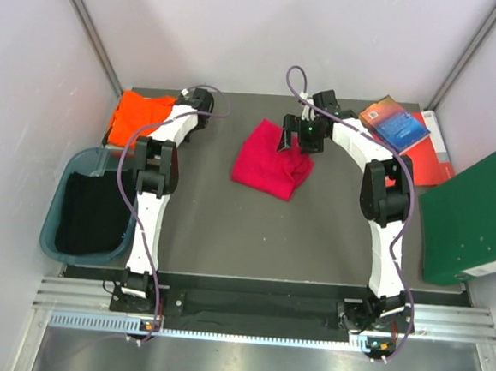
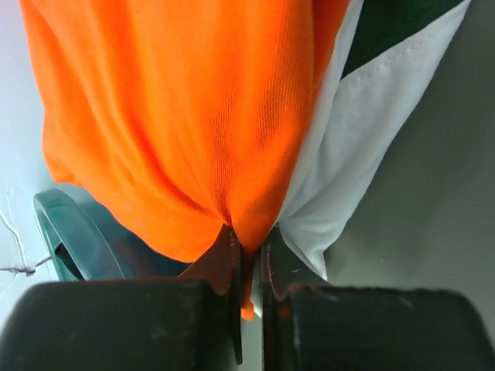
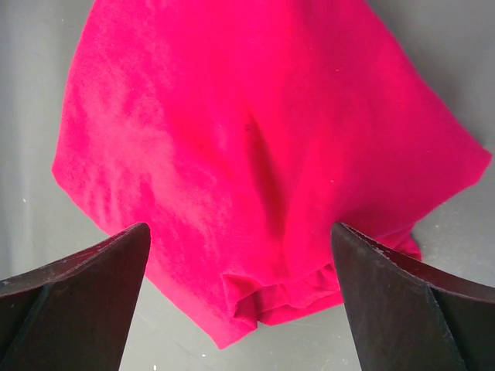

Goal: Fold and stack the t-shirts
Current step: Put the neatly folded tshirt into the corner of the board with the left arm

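Teal bin (image 1: 57,209) beside orange t-shirt (image 1: 137,115); green binder (image 1: 473,216) far right.

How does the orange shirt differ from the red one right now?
The orange t-shirt sits at the far left corner of the table; the red t-shirt lies near the middle. The left gripper is shut on the orange t-shirt's cloth, while the right gripper hangs open over the red t-shirt, not gripping it. Both are plain soft cloth, bunched rather than flat.
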`<move>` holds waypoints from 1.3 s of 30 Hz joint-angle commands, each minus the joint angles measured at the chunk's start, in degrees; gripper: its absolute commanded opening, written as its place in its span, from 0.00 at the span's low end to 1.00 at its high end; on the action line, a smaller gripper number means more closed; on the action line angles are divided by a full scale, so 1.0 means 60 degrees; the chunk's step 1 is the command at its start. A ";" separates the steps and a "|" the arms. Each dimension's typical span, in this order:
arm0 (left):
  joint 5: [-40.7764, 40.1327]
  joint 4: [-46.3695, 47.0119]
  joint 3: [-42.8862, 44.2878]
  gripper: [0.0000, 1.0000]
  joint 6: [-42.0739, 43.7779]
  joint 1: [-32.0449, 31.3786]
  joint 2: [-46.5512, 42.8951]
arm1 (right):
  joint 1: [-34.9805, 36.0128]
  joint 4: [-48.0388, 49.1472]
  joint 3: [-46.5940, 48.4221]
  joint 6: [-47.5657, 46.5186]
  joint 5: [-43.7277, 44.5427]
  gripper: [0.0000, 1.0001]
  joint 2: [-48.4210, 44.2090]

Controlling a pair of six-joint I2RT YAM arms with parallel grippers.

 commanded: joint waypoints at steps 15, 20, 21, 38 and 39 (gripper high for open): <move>0.2912 -0.0639 0.0066 0.00 -0.0901 -0.1550 -0.0650 | -0.0161 0.0310 -0.0155 0.0010 -0.0190 1.00 -0.0629; 0.4858 -0.0553 -0.0153 0.00 -0.1297 -0.2034 -0.0943 | -0.0146 0.0368 -0.0301 0.0039 -0.0204 1.00 -0.0673; 0.5153 -0.0523 -0.0226 0.00 -0.1341 -0.2063 -0.0987 | -0.0146 0.0383 -0.0359 0.0024 -0.0205 1.00 -0.0717; 0.7265 0.0032 -0.0811 0.99 -0.1752 -0.2078 -0.2523 | -0.0146 0.0281 -0.0857 -0.0093 0.0834 1.00 -0.1199; 0.7382 0.0223 -0.1131 0.99 -0.1723 -0.2093 -0.2714 | -0.0146 0.0295 -0.0916 -0.0078 0.1009 1.00 -0.1258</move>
